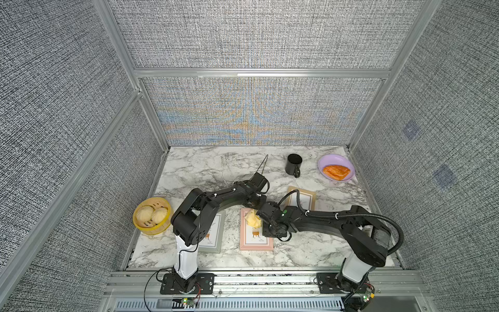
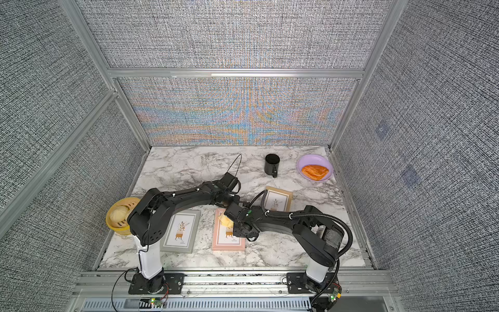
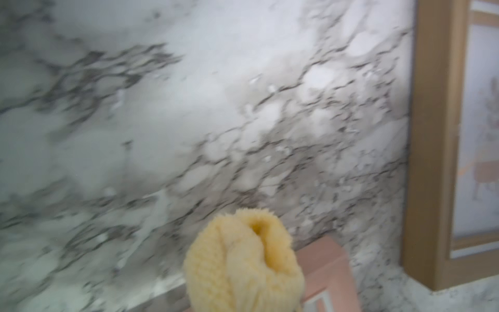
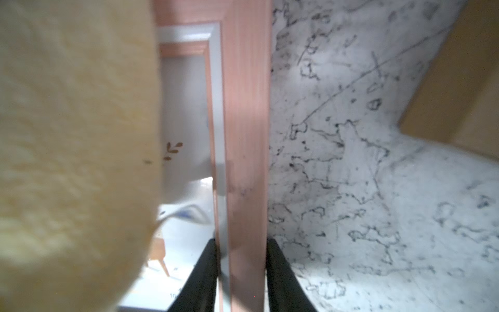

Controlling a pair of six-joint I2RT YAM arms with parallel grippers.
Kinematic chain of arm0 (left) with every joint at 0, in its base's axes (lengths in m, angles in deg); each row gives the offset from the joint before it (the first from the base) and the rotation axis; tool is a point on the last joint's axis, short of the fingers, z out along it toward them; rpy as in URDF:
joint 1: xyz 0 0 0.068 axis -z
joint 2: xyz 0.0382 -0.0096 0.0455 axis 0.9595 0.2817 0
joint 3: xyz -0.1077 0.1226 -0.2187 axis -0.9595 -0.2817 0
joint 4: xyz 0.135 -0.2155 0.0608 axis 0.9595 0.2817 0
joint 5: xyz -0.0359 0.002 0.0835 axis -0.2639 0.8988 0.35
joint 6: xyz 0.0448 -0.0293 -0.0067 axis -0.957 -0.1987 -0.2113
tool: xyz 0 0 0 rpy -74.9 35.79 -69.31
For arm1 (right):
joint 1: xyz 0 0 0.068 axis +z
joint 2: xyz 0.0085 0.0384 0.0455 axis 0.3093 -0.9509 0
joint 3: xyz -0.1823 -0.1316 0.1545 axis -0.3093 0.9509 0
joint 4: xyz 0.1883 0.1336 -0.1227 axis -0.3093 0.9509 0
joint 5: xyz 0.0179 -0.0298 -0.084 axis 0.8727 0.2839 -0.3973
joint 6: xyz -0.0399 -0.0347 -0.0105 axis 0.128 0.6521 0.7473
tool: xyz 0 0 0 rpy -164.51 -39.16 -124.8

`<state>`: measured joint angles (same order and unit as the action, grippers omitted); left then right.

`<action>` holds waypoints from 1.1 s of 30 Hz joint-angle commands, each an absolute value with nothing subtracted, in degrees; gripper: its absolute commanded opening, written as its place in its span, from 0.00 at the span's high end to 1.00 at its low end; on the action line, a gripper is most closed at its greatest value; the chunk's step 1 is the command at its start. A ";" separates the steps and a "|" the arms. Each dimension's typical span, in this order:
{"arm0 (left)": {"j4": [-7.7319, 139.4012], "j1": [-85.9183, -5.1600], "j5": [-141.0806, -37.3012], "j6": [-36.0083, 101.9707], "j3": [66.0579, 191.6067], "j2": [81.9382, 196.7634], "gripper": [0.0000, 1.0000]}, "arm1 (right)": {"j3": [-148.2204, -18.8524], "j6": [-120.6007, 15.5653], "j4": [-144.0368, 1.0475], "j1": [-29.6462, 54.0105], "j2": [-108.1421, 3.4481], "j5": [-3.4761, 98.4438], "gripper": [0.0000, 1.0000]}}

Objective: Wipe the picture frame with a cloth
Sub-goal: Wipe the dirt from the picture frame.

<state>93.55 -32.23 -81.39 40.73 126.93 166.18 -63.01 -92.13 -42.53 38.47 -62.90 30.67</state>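
Marble-look counter (image 1: 216, 167) in a grey fabric-walled booth, pretty cluttered. Nearest the robot, the pink picture frame (image 1: 256, 241) lies flat, with a grey frame (image 1: 214, 237) off to its left. The right tool (image 4: 241, 243) is clamped across the pink frame's right rail, one finger on the glass side and one outside. That's a thin grip on a smooth strip, so my guess is a hard wipe could twist the frame loose or skid it along the counter.

Further up, the cloth (image 1: 253, 220) sits bunched into a small ball on the far end of the glass. It's pinched tight in the left tool (image 1: 256, 209), whose fingers are mostly hidden under the right arm. A ball that small covers little per pass, so corners may get missed. Both wrists are practically stacked there, so a wide stroke risks an arm bump.

Just behind, the tan frame (image 1: 303, 200) could get nudged. The black mug (image 1: 293, 164) at the back is well apart, no worry.
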 commanded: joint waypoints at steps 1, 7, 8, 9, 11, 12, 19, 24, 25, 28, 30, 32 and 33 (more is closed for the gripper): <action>98.78 -34.50 -80.08 38.15 125.14 164.60 1.00 | -61.53 -92.17 -32.22 38.32 -63.59 28.04 0.70; 98.56 -36.46 -81.45 38.06 124.63 163.31 1.00 | -62.08 -91.49 -32.74 38.32 -63.98 28.45 0.70; 98.08 -36.22 -82.35 38.66 124.87 163.66 1.00 | -62.26 -91.30 -32.84 38.36 -64.24 28.54 0.70; 97.67 -35.72 -82.93 39.20 125.10 164.06 1.00 | -62.71 -91.06 -33.00 38.43 -64.50 28.69 0.70; 97.12 -34.12 -83.51 39.97 126.08 164.93 1.00 | -63.27 -90.69 -33.11 38.54 -64.83 28.81 0.70; 96.85 -33.11 -83.72 40.40 126.73 165.52 1.00 | -63.56 -90.59 -33.25 38.47 -64.93 28.81 0.69; 94.08 -28.49 -86.04 44.00 130.79 169.09 1.00 | -63.56 -90.59 -33.68 38.50 -64.99 28.89 0.69; 93.57 -27.19 -87.97 44.43 133.64 171.83 1.00 | -63.56 -90.59 -35.61 38.57 -64.96 29.41 0.68; 93.64 -27.02 -88.20 44.11 133.96 172.17 1.00 | -63.56 -90.59 -35.86 38.58 -65.08 29.49 0.68; 95.03 -26.88 -87.29 42.84 134.47 172.27 1.00 | -65.14 -90.59 -35.40 38.58 -65.69 29.51 0.68; 97.01 -27.13 -85.05 41.34 134.27 171.49 1.00 | -65.75 -90.59 -34.45 38.57 -66.03 29.20 0.68; 98.31 -28.07 -83.52 40.26 133.19 170.22 1.00 | -65.76 -90.59 -33.22 38.58 -66.09 28.82 0.70; 98.82 -28.88 -82.96 39.82 132.18 169.46 1.00 | -65.67 -90.64 -32.73 38.47 -66.05 28.59 0.70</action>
